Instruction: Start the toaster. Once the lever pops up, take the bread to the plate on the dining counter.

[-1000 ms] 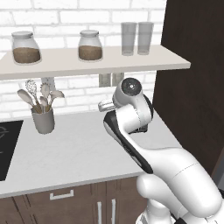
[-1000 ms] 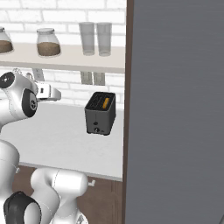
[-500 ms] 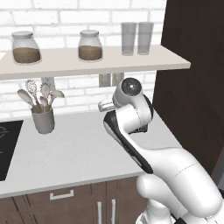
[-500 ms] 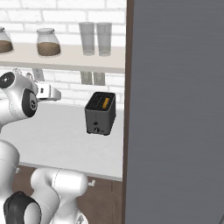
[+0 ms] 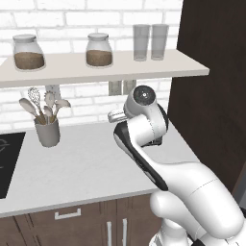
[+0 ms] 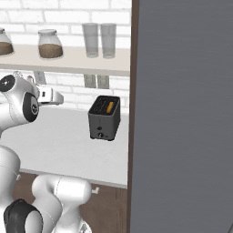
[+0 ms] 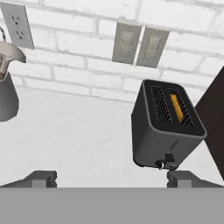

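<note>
You are looking at no readable text, label, brand, number or sign: nothing legible is showing on any surface in these three views.

- White painted brick wall (image 5: 86,19) behind a pale grey counter (image 5: 81,168).
- Cream floating shelf (image 5: 96,69) above.
- Dark brown wooden cabinets (image 5: 72,226) below; tall dark panel (image 5: 211,96) alongside.

Bare worktop (image 7: 83,140) lies open ahead; toaster (image 7: 166,127) stands at one o'clock, utensil cup (image 7: 6,94) at ten.
</note>
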Tool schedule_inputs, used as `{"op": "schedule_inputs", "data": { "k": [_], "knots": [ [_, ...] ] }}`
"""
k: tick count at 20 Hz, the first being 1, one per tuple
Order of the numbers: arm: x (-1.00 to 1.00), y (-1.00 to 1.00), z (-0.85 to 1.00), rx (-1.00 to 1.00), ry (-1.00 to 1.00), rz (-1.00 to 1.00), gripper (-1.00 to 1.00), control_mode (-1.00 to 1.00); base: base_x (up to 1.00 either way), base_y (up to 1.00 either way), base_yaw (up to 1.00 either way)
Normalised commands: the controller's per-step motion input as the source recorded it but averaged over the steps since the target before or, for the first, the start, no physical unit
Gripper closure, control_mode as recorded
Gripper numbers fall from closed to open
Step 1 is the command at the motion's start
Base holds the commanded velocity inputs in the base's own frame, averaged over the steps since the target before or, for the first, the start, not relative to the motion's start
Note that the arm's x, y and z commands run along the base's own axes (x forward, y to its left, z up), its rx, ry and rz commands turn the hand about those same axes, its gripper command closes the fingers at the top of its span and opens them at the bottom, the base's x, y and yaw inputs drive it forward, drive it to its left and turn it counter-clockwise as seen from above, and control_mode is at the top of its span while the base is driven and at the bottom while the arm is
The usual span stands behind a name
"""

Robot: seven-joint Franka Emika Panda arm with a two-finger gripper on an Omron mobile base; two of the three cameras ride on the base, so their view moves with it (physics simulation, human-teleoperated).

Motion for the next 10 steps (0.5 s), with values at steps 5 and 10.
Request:
{"op": "schedule_inputs", "data": {
  "k": [5,10],
  "knots": [
    [0.0,0.0,0.0,0.0,0.0,0.0,-1.0,-1.0,0.0,0.0,0.0],
    [0.0,0.0,0.0,0.0,0.0,0.0,-1.0,-1.0,0.0,0.0,0.0]
  ]
}}
